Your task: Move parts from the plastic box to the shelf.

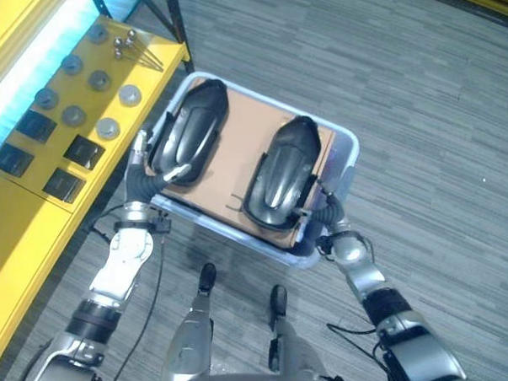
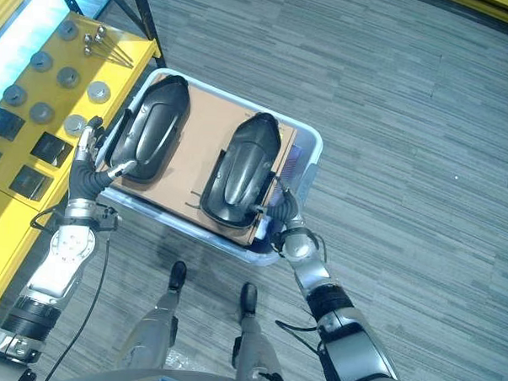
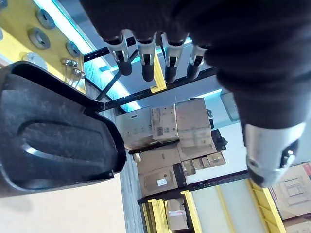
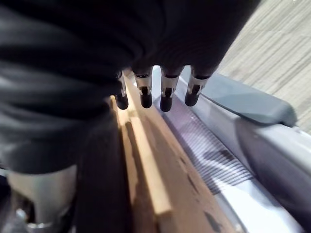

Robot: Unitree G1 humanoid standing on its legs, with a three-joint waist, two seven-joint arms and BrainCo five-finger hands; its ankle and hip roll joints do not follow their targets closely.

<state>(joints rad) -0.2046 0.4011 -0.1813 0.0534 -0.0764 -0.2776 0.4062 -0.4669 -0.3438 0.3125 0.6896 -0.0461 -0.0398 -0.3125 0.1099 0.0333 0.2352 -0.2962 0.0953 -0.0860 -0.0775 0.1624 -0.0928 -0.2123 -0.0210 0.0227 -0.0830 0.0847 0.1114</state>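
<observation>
Inside plastic box (image 1: 344, 144), two black parts (image 1: 189, 133), cardboard

Glossy black plastic parts (image 1: 282, 171), matt cardboard, translucent plastic box (image 1: 344, 148)

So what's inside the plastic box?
Two black parts lie on brown cardboard inside the box. What's under the cardboard is covered.

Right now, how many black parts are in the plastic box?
2. One black part lies at the box's left end, toward the yellow shelf; the other black part at its right end. Both rest on cardboard in the plastic box; more could be hidden underneath.
</observation>
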